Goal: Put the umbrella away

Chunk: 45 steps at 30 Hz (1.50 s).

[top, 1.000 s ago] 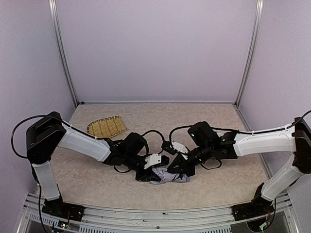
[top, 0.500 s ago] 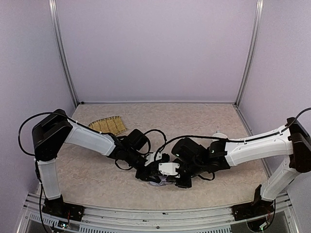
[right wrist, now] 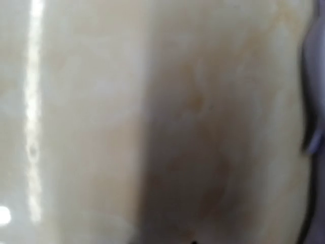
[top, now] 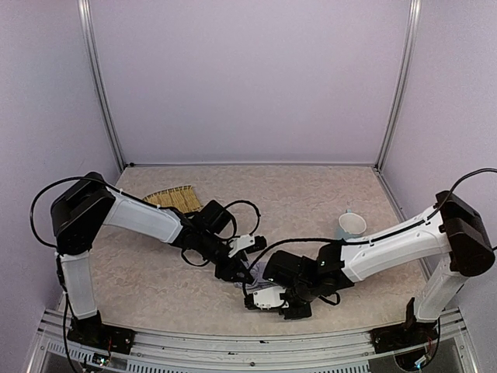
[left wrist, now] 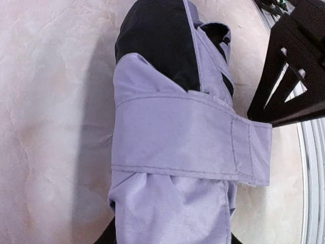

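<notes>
The umbrella (top: 254, 274) lies folded on the table near the front; only a small lavender patch shows between the two arms. In the left wrist view the umbrella (left wrist: 172, 137) fills the frame: lavender fabric with a wide strap around it and black lining at the far end. My left gripper (top: 239, 271) is shut on its near end, with fabric filling the gap between the fingers (left wrist: 107, 237). My right gripper (top: 272, 300) hovers just in front of the umbrella by the table's front edge. Its own view is blurred tabletop, with a lavender edge (right wrist: 315, 122) at the right.
A light blue cup (top: 351, 225) stands at the right, behind the right forearm. A woven straw tray (top: 172, 200) lies at the back left. The metal front rail (top: 248, 342) runs close under the right gripper.
The right gripper has left the umbrella and swung down toward the front edge. The cup, hidden behind that arm before, now shows. The left gripper keeps its hold.
</notes>
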### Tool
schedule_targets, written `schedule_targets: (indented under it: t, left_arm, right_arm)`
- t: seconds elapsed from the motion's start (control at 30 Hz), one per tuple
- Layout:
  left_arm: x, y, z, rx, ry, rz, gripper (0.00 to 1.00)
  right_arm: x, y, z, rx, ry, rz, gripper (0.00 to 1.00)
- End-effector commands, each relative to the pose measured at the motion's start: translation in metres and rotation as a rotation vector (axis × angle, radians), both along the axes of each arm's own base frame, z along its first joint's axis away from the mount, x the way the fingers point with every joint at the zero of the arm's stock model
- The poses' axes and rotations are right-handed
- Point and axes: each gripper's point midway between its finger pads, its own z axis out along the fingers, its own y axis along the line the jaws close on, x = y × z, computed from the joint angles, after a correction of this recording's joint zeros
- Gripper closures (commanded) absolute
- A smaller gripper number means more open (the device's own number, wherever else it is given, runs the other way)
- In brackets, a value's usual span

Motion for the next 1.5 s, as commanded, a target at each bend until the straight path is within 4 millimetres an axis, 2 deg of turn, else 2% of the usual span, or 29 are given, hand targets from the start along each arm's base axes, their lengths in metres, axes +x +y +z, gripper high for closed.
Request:
schedule_targets:
  t: [0.0, 0.13, 0.27, 0.4, 0.53, 0.63, 0.73, 0.87, 1.03, 1.1, 1.17, 1.2, 1.27, 1.3, 1.33, 1.37, 1.47]
  left_arm:
    - [0.002, 0.033, -0.040, 0.191, 0.024, 0.081, 1.00]
    - [0.012, 0.034, -0.034, 0.199, -0.023, 0.110, 1.00]
    - [0.036, 0.037, -0.029, 0.230, -0.164, 0.205, 1.00]
    - [0.053, 0.033, -0.008, 0.231, -0.431, 0.261, 1.00]
    - [0.065, 0.033, 0.009, 0.257, -0.686, 0.294, 1.00]
    - [0.077, 0.035, 0.021, 0.259, -0.804, 0.346, 1.00]
    - [0.085, 0.037, 0.034, 0.246, -0.897, 0.384, 1.00]
    - [0.071, 0.031, 0.041, 0.200, -0.957, 0.297, 1.00]
    - [0.041, 0.025, 0.017, 0.202, -0.881, 0.107, 0.97]
    - [0.034, 0.025, 0.014, 0.192, -0.856, 0.085, 0.90]
    - [0.031, 0.026, 0.014, 0.182, -0.845, 0.079, 0.77]
    - [0.031, 0.027, 0.015, 0.176, -0.837, 0.081, 0.56]
    - [0.032, 0.027, 0.021, 0.156, -0.826, 0.095, 0.33]
    - [0.033, 0.027, 0.024, 0.150, -0.825, 0.101, 0.27]
    - [0.033, 0.028, 0.026, 0.144, -0.824, 0.102, 0.07]
    - [0.033, 0.029, 0.029, 0.139, -0.827, 0.105, 0.02]
    - [0.029, 0.030, 0.042, 0.114, -0.823, 0.112, 0.01]
  right_arm:
    - [-0.012, -0.028, -0.012, -0.109, 0.033, -0.019, 0.74]
    - [-0.018, -0.011, 0.019, 0.012, 0.054, -0.019, 0.74]
    - [-0.013, 0.014, 0.075, 0.241, 0.036, -0.024, 0.74]
    - [0.015, 0.022, 0.136, 0.488, 0.031, -0.116, 0.73]
    - [0.058, 0.009, 0.177, 0.655, 0.012, -0.262, 0.68]
    - [0.097, -0.013, 0.192, 0.726, -0.020, -0.407, 0.65]
    - [0.120, -0.026, 0.199, 0.773, -0.039, -0.496, 0.64]
    - [0.132, -0.030, 0.204, 0.810, -0.030, -0.532, 0.63]
    - [0.135, -0.032, 0.205, 0.816, -0.033, -0.542, 0.63]
    - [0.135, -0.033, 0.209, 0.823, -0.039, -0.544, 0.61]
    - [0.136, -0.034, 0.211, 0.830, -0.043, -0.543, 0.59]
    - [0.136, -0.034, 0.213, 0.834, -0.046, -0.543, 0.58]
    - [0.139, -0.035, 0.217, 0.841, -0.053, -0.544, 0.53]
    - [0.140, -0.035, 0.219, 0.844, -0.057, -0.549, 0.49]
    - [0.142, -0.036, 0.220, 0.847, -0.058, -0.552, 0.46]
    - [0.144, -0.036, 0.222, 0.851, -0.061, -0.555, 0.43]
    - [0.153, -0.041, 0.231, 0.873, -0.077, -0.583, 0.33]
